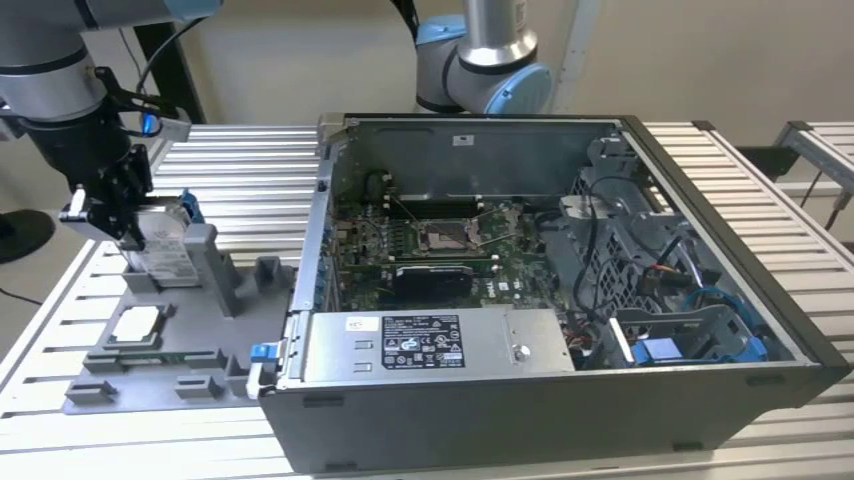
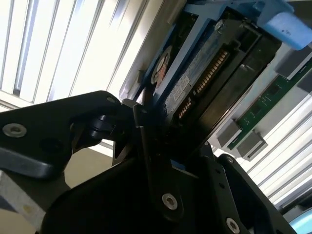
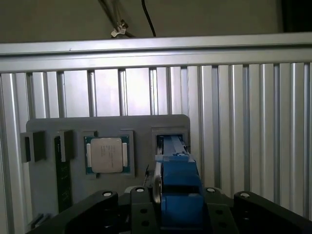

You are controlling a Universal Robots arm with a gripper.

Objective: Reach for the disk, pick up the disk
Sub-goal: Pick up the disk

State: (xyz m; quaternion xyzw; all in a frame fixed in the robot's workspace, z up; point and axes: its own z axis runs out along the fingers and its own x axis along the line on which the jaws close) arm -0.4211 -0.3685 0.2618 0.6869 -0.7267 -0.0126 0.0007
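A: Exterior view, L to R pls. Where's the gripper [image 1: 134, 232]?

B: Far on that view's left, above the grey fixture tray [image 1: 200, 345]. The disk [image 1: 167, 245] stands upright on edge in a slot at the tray's back end, blue frame showing. Gripper sits over its upper part.

A: Jaws?

B: Clenched on the disk, one on each flat face, as far as I can judge. In the second wrist view the disk [image 2: 195, 83] lies tight against a black jaw.

A: So reach = done. Lifted?

B: Prob not yet. Its lower edge looks seated in the slot. In the first wrist view the disk [image 3: 178, 175] runs from the gripper into that slot. Grip made, lift left, imo.

A: Anything else?

B: Square chip [image 1: 138, 325] in its own pocket nearer the tray's front, apart from the disk. Further right, the open computer case [image 1: 534, 420], well apart from the gripper.
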